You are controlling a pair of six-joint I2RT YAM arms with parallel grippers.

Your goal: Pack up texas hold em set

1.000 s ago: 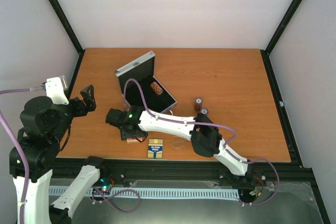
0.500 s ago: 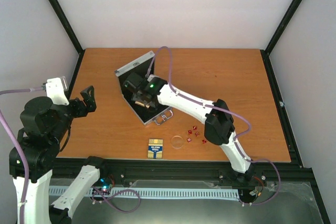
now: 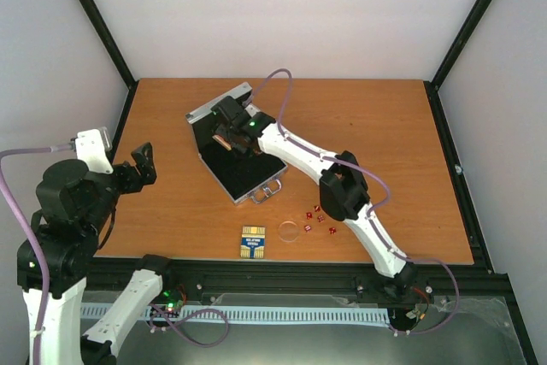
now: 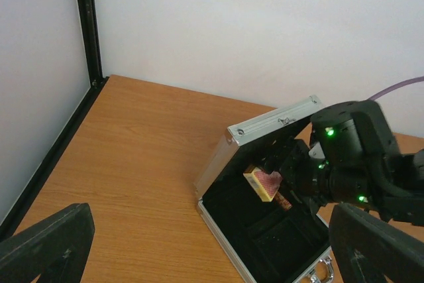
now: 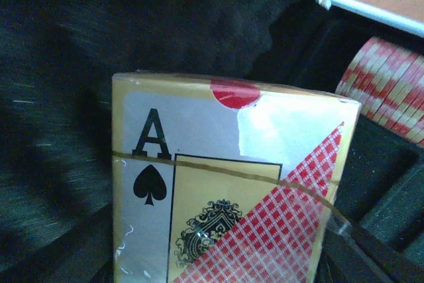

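The silver case (image 3: 248, 179) lies open on the table, with its lid (image 3: 219, 105) raised at the back left. My right gripper (image 3: 227, 136) is shut on the red-white deck (image 5: 232, 183) and holds it tilted over the case's far compartment, close to the lid. The deck (image 4: 263, 182) also shows in the left wrist view. A chip stack (image 5: 391, 87) lies in the case beside it. The blue-yellow deck (image 3: 252, 242), the clear disc (image 3: 290, 231) and the red dice (image 3: 319, 216) lie on the table in front of the case. My left gripper (image 3: 142, 164) is open and empty, left of the case.
The black frame rail (image 3: 121, 126) runs along the table's left edge near my left gripper. The case handle (image 3: 267, 191) points toward the dice. My right arm (image 3: 342, 185) stretches across the middle of the table above the dice.
My right gripper carried the red-white deck from the table's front up into the case, toward the lid. The two chip stacks on the table's right are now hidden by my right arm. The left arm barely moved.
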